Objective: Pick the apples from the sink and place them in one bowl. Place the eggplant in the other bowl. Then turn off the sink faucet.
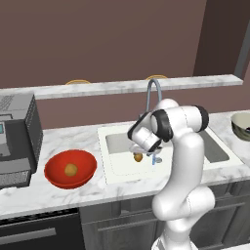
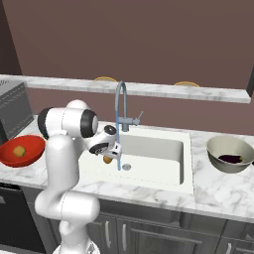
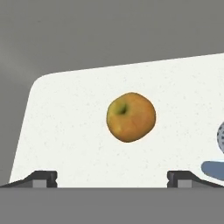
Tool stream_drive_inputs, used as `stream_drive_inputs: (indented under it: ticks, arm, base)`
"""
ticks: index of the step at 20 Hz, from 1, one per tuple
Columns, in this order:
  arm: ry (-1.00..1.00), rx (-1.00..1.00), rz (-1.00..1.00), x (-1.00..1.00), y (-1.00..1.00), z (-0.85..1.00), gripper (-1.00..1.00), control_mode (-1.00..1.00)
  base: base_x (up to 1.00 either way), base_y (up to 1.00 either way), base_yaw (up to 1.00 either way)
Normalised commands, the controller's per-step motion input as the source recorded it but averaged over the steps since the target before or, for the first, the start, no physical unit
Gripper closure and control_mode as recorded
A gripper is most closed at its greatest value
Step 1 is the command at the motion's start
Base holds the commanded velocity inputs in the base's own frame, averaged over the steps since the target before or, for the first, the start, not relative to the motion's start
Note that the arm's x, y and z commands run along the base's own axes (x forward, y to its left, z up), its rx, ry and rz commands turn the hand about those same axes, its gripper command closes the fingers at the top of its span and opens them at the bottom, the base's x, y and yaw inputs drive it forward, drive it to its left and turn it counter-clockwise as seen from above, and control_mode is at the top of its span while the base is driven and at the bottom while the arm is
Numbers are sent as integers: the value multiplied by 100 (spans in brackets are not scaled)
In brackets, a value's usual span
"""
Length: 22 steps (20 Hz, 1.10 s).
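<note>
Fingertips (image 3: 43, 178) of the pincer (image 3: 112, 179) stand wide apart, empty, bracketing the apple (image 3: 131, 117) on the sink (image 3: 78, 131) floor, apparently lined up for a descent. Sink faucet (image 2: 120, 106) runs, its stream landing just beside that apple. Red bowl (image 1: 51, 168), left of the sink, holds the other apple (image 1: 71, 169); the grey bowl (image 2: 216, 149), right, the eggplant (image 2: 230, 158). The sink apple's stem dimple faces up toward the camera; being round, it has no long axis.

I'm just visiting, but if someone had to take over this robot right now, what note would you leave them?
End effector: open, empty, hanging over the sink, lined up above an apple lying on the basin floor.
Done: one apple sits in the red bowl; the eggplant lies in the grey bowl.
Left: grasp the sink apple, carry it to the red bowl, then shut off the faucet, which is running.
</note>
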Motion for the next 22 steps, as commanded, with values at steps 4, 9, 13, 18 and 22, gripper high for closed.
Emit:
stream_drive_inputs:
  ticks: [4,9,13,18,22]
  arm:
    - [1,0,0,36,-6,-28,-100,-100]
    - [2,0,0,29,-1,-27,-100,-100]
    - [1,0,0,30,0,-25,-100,-100]
    - [1,0,0,27,0,-22,-100,-100]
    - [2,0,0,21,0,-20,-100,-100]
  base:
    - [0,0,0]
    - [0,0,0]
    - [0,0,0]
    - [0,0,0]
    - [0,0,0]
